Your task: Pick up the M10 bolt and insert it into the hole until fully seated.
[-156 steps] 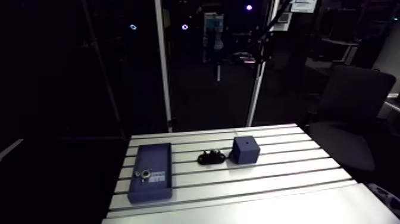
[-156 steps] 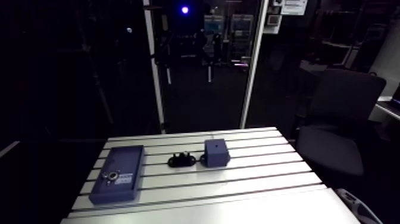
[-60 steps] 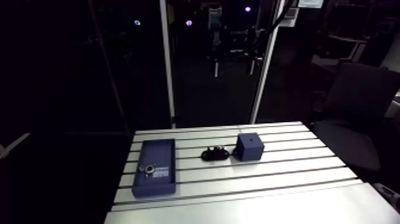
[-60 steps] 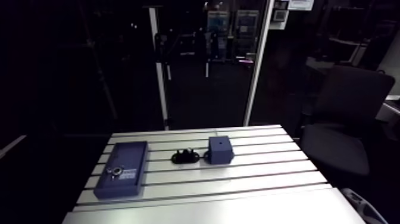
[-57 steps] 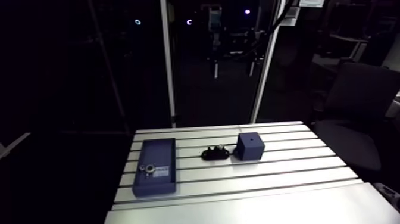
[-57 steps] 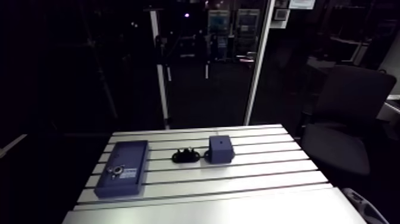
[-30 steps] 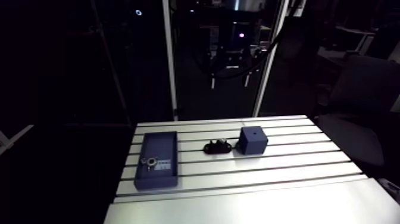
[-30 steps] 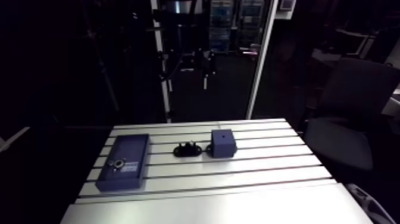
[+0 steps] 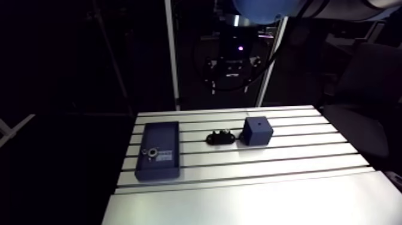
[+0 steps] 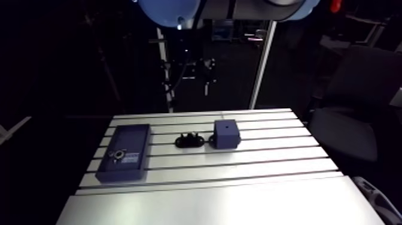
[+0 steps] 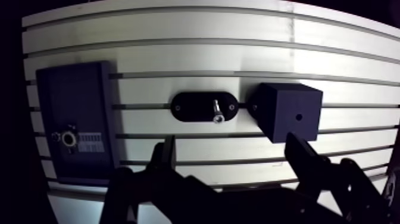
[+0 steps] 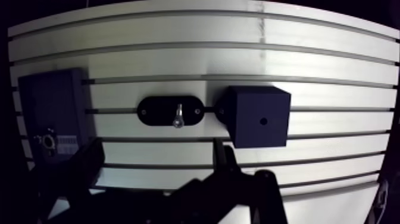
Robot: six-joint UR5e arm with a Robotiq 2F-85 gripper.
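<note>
Gripper: two dark fingers spread wide, nothing between them, hanging above the slotted aluminium tabletop.

Just ahead of the fingers: small silver M10 bolt, resting on a black oval holder plate. Lying or standing upright, cannot tell.

Just beside the holder: dark-blue cube with a small round hole in its top face.

On the holder's other side, apart from it: flat dark-blue rectangular box carrying a metal ring fitting near its gripper-side end.

All three in one row along the slots, nearer the tabletop's far edge than its near edge in the arm view. Box close to a side edge, cube about mid-width.

Changed since the earlier arm views: whole picture tipped further down onto the tabletop, light-blue joint cap now at the view's top edge. Camera motion, hence arm motion. Same layout of parts as before, nothing displaced.

Judged: approach only. Grasp not started, bolt untouched, insertion all ahead. Next: descend over the bolt, centre it between the fingers, close.

Count: one bolt, one holder, one cube, one box, one ring fitting, one plain hole. Target presumably the cube's hole; cannot rule out the ring fitting.
</note>
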